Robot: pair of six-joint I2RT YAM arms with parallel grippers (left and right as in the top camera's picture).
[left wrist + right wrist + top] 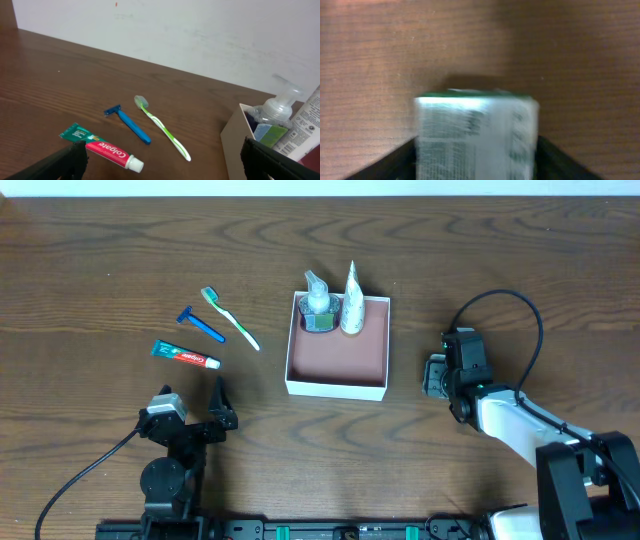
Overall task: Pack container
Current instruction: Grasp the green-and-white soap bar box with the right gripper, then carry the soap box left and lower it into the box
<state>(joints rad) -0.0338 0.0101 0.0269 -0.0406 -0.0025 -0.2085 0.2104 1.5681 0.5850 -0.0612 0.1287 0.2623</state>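
Note:
The container (336, 388) is a square white box with a reddish-brown inside, at the table's middle. A clear pump bottle (319, 308) and a white tube (351, 305) stand at its far wall. A green toothbrush (230, 318), a blue razor (202, 325) and a red toothpaste tube (186, 356) lie to its left. My left gripper (195, 402) is open and empty, just in front of the toothpaste (102, 148). My right gripper (445, 375) is right of the container, closing on a small green-white packet (477, 135) just above the table.
In the left wrist view the razor (129, 124) and toothbrush (162, 127) lie ahead, with the container's corner (235, 142) and the pump bottle (275, 107) at the right. A black cable (500, 298) loops above the right arm.

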